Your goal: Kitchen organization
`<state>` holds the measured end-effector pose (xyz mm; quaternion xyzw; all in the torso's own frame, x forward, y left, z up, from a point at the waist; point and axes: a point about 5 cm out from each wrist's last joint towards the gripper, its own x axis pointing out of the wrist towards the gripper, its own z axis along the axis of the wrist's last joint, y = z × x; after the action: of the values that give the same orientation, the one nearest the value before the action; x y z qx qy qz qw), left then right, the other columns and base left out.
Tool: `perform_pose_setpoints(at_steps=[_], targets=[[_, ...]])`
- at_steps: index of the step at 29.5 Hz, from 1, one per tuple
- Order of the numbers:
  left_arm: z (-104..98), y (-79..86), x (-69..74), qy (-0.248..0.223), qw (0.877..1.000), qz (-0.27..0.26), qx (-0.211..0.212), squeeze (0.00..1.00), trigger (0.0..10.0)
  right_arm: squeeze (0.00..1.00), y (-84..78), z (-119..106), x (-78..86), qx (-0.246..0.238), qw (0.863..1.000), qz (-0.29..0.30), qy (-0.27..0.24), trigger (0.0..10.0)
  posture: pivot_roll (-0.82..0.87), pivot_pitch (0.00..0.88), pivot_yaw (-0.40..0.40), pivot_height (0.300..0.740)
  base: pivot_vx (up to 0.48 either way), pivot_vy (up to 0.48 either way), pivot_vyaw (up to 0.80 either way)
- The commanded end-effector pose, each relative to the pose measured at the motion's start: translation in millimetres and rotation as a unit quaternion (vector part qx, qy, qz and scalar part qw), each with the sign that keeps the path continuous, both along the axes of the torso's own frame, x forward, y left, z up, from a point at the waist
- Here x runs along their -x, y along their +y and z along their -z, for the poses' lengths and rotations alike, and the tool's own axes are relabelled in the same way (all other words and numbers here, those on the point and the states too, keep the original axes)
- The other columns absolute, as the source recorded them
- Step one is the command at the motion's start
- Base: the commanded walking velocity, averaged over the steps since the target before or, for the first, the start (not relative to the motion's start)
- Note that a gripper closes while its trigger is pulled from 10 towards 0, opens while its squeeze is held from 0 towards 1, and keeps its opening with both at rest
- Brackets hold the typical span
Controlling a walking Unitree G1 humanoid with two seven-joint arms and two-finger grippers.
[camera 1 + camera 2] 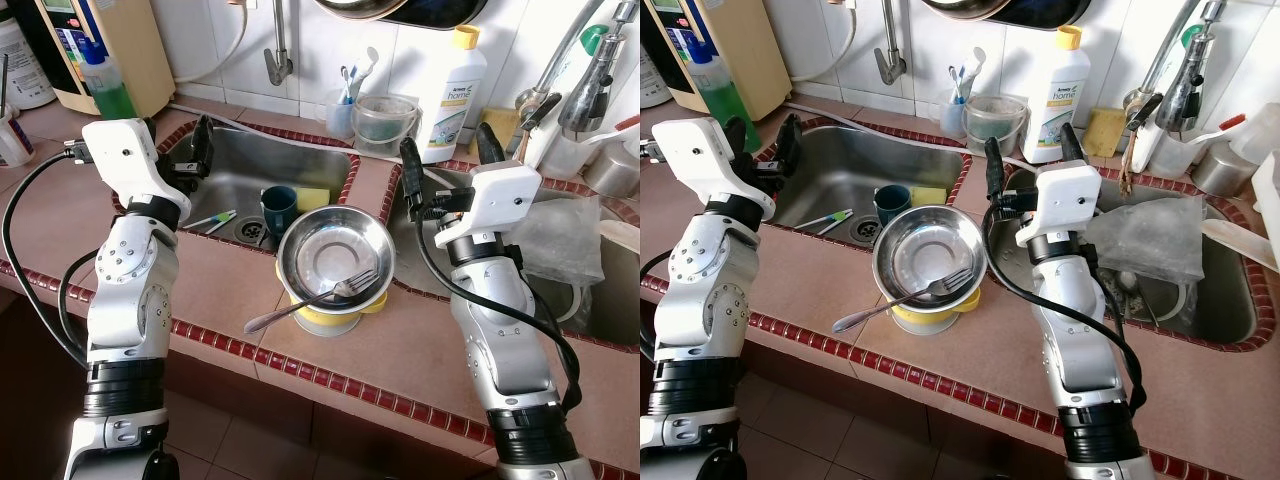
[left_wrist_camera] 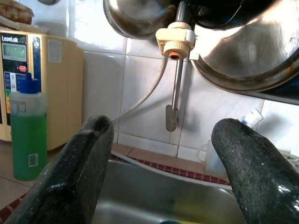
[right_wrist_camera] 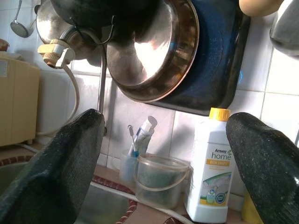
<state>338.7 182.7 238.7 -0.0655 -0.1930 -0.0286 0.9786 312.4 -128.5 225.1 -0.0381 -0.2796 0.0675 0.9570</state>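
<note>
A steel bowl [image 1: 335, 248] rests on a yellow container [image 1: 328, 319] on the tiled strip between two sinks. A fork [image 1: 318, 297] lies in the bowl with its handle sticking out over the rim toward me. In the left sink [image 1: 230, 160] sit a dark blue cup [image 1: 279, 208], a yellow sponge [image 1: 313, 196] and a toothbrush [image 1: 212, 219]. My left gripper [image 1: 180, 145] is open and empty above that sink's left rim. My right gripper [image 1: 448, 150] is open and empty, raised over the right sink's near-left corner, right of the bowl. Both point at the back wall.
Along the back stand a white detergent bottle [image 1: 452, 95], a clear plastic tub [image 1: 385, 122], a cup of brushes [image 1: 343, 105], a green bottle [image 1: 105, 85] and a beige water unit [image 1: 120, 40]. A plastic bag [image 1: 560, 240] lies in the right sink. Pans [image 3: 154, 51] hang above. Red trim [image 1: 330, 378] marks the counter's front edge.
</note>
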Motion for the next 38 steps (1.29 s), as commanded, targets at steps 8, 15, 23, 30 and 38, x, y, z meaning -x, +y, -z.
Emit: perform_pose_setpoints(at_steps=[8,15,23,30,38], targets=[[-1.8,-1.7,-3.7,0.004,1.0,-0.001,0.007,0.0,10.0,0.0,-0.4,-8.2,-1.7,0.0,1.0,-0.001,-0.018,10.0,-0.09,0.009,0.029,0.74,0.0,0.43,0.0],[-3.4,-4.2,-5.6,0.001,1.0,0.002,0.009,0.0,10.0,0.0,-0.9,-9.4,-2.2,0.002,1.0,-0.001,-0.021,10.0,-0.09,0.006,0.03,0.74,0.0,0.48,0.0],[-4.2,-5.8,-6.9,0.0,1.0,0.007,0.008,0.0,10.0,0.0,0.0,-9.9,-2.4,0.005,1.0,-0.001,-0.023,10.0,-0.1,0.005,0.032,0.74,0.0,0.364,0.0],[-4.7,-8.5,-7.0,-0.003,1.0,0.011,0.003,0.0,10.0,0.0,0.6,-8.9,-2.9,0.005,1.0,-0.002,-0.022,10.0,-0.09,0.003,0.033,0.74,0.0,0.122,0.0],[-5.2,-12.8,-4.0,-0.01,1.0,0.026,0.004,0.0,10.0,0.0,2.8,-5.7,-4.3,0.002,1.0,-0.004,-0.01,10.0,-0.09,0.003,0.034,0.74,0.0,0.0,-0.38]])
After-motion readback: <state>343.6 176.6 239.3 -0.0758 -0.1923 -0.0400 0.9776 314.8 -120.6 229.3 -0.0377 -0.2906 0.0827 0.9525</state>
